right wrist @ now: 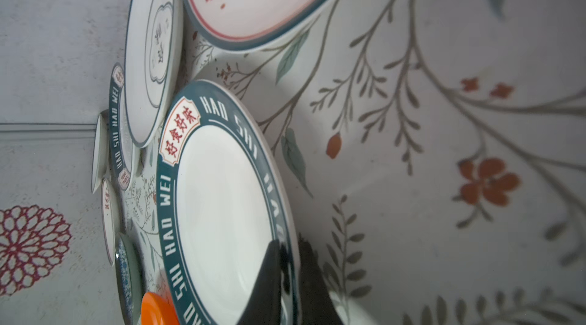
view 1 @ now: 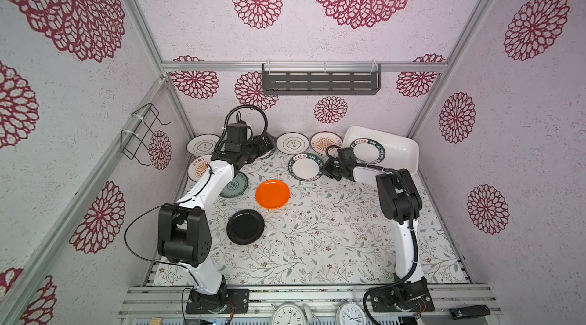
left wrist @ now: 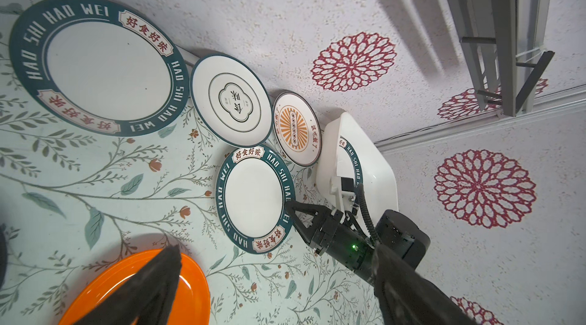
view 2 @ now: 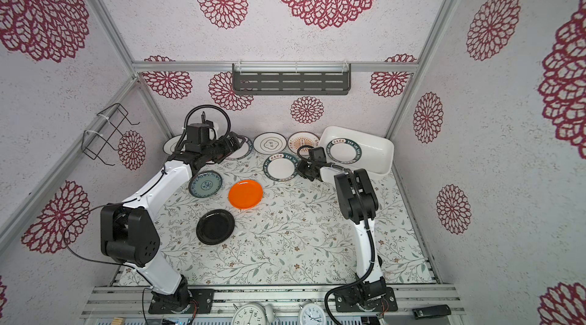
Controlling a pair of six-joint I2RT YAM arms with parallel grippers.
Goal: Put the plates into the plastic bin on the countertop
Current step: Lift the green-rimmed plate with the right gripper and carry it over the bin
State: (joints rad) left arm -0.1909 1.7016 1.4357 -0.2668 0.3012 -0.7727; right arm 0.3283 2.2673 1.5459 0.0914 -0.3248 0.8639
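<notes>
My right gripper (view 1: 325,169) (right wrist: 290,244) is shut on the rim of a white plate with a dark green lettered rim (view 1: 306,166) (right wrist: 222,206), which lies on the leafy countertop (view 1: 333,228) just left of the plastic bin (view 1: 396,145) (left wrist: 377,174). A matching plate (view 1: 369,150) lies inside the bin. My left gripper (view 1: 264,145) (left wrist: 276,263) stands open over the back row, above a partly hidden green-rimmed plate (left wrist: 98,66). Orange (view 1: 272,194), black (view 1: 245,226), teal (view 1: 236,185), ringed (view 1: 292,142) and sunburst (view 1: 325,142) plates lie around.
A dark grey slotted shelf (view 1: 320,82) hangs on the back wall and a black wire rack (view 1: 142,133) on the left wall. Two more plates (view 1: 203,144) (view 1: 198,168) lie at the back left by the left arm. Clocks (view 1: 288,314) sit beyond the front edge.
</notes>
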